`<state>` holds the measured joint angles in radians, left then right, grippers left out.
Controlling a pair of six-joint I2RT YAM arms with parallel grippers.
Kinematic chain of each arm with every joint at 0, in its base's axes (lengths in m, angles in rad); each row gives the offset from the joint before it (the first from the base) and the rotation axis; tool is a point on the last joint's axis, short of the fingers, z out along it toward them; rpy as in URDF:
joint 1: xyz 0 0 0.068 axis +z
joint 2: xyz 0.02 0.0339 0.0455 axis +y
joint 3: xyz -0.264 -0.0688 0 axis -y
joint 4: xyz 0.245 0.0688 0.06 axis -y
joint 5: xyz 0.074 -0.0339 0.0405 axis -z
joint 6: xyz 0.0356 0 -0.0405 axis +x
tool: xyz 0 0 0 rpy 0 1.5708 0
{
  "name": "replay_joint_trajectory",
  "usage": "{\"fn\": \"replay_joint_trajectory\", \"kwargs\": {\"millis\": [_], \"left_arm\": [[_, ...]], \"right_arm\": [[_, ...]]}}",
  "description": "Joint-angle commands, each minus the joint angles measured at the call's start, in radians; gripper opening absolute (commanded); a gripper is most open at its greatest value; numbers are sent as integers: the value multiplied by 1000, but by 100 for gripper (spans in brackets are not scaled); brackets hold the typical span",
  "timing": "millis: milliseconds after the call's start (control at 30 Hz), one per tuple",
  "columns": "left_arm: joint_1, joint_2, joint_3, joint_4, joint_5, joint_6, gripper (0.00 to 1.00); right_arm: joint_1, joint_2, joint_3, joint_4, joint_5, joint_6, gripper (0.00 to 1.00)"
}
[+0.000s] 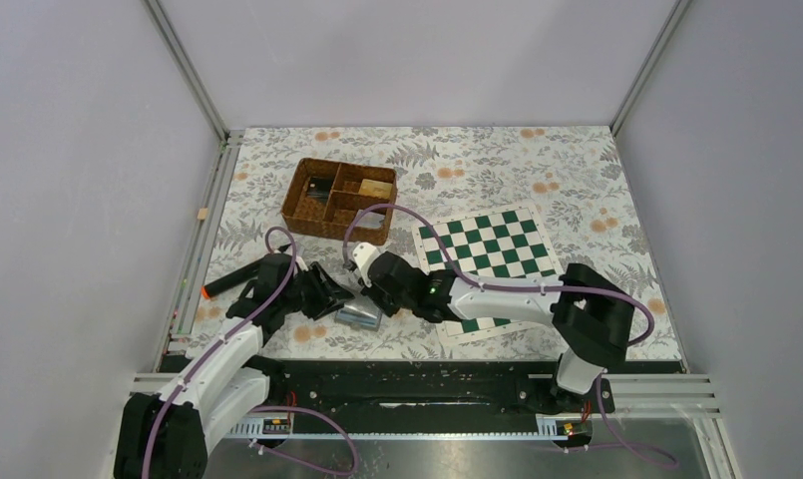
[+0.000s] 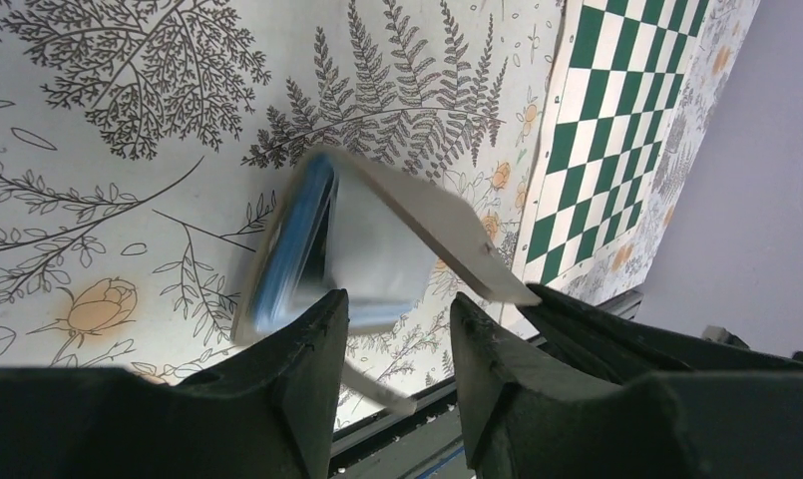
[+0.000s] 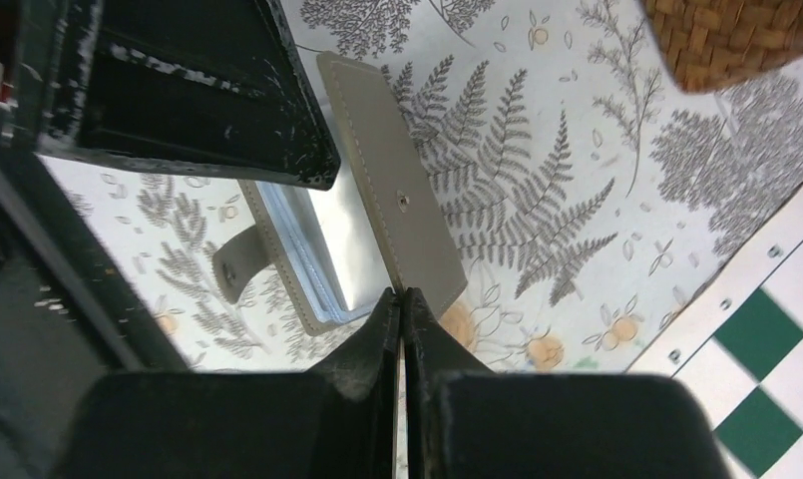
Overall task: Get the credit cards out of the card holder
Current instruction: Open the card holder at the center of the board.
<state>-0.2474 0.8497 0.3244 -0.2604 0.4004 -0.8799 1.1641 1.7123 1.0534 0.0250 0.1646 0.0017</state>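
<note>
The card holder (image 1: pixel 359 315) lies open on the floral cloth between the two arms, grey outside and light blue inside (image 2: pixel 287 249). My right gripper (image 3: pixel 402 299) is shut on the lower edge of its grey cover flap (image 3: pixel 397 200), which is lifted off the body. My left gripper (image 2: pixel 397 319) stands open, its fingertips right at the holder's near edge, and the grey strap tab (image 2: pixel 377 387) hangs between them. A pale glossy face (image 3: pixel 349 235) shows inside the holder. I cannot make out separate credit cards.
A brown wicker basket (image 1: pixel 339 198) with compartments stands behind the grippers. The green and white chessboard (image 1: pixel 492 249) lies to the right, under the right arm. A black marker with an orange tip (image 1: pixel 232 279) rests left of the left arm. The table's metal rail (image 1: pixel 427 384) runs along the front.
</note>
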Motion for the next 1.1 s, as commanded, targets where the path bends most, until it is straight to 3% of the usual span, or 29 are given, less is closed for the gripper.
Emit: {"fn": "replay_joint_trajectory", "kwargs": {"millis": [0, 167, 433, 667, 1000, 1067], "left_arm": [[0, -16, 43, 15, 24, 29, 42], [-46, -9, 56, 12, 7, 28, 40], [-203, 60, 105, 8, -80, 8, 37], [-220, 105, 78, 44, -75, 16, 26], [-233, 137, 108, -101, -244, 82, 19], [-233, 133, 111, -127, -286, 81, 17]], "right_arm": [[3, -68, 61, -144, -57, 225, 0], [-3, -67, 86, -255, -39, 418, 0], [-54, -100, 37, -254, -64, 580, 0], [-123, -163, -107, -85, -156, 681, 0], [-192, -179, -214, 26, -255, 752, 0], [-203, -176, -225, 19, -248, 751, 6]]}}
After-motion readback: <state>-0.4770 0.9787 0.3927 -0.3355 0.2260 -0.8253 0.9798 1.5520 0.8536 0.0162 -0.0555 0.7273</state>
